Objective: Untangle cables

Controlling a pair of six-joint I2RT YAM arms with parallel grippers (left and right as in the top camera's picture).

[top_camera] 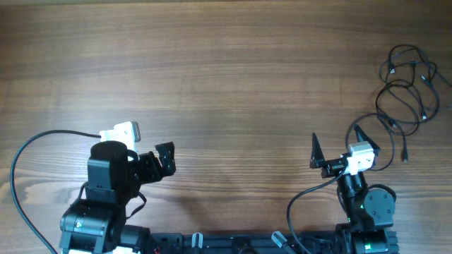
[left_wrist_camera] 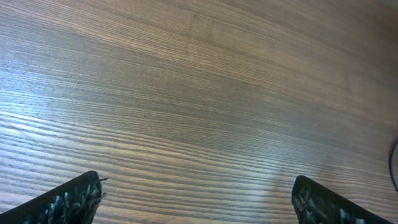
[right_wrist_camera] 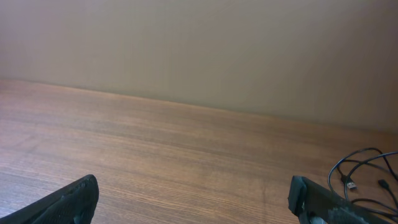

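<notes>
The cables [top_camera: 406,88] are thin black cords tangled in loose loops at the far right of the wooden table; small plug ends stick out of the bunch. Part of them shows at the right edge of the right wrist view [right_wrist_camera: 367,177]. My right gripper [top_camera: 339,144] is open and empty, to the left of and nearer than the cables, not touching them; in its own view [right_wrist_camera: 193,199] only bare wood lies between its fingers. My left gripper [top_camera: 164,156] is open and empty at the near left, far from the cables, over bare wood [left_wrist_camera: 196,199].
The wooden table [top_camera: 212,70] fills the overhead view. Thicker black arm cables curve from the left base [top_camera: 21,155] and the right base [top_camera: 300,197]. A plain wall [right_wrist_camera: 199,43] stands beyond the table's far edge.
</notes>
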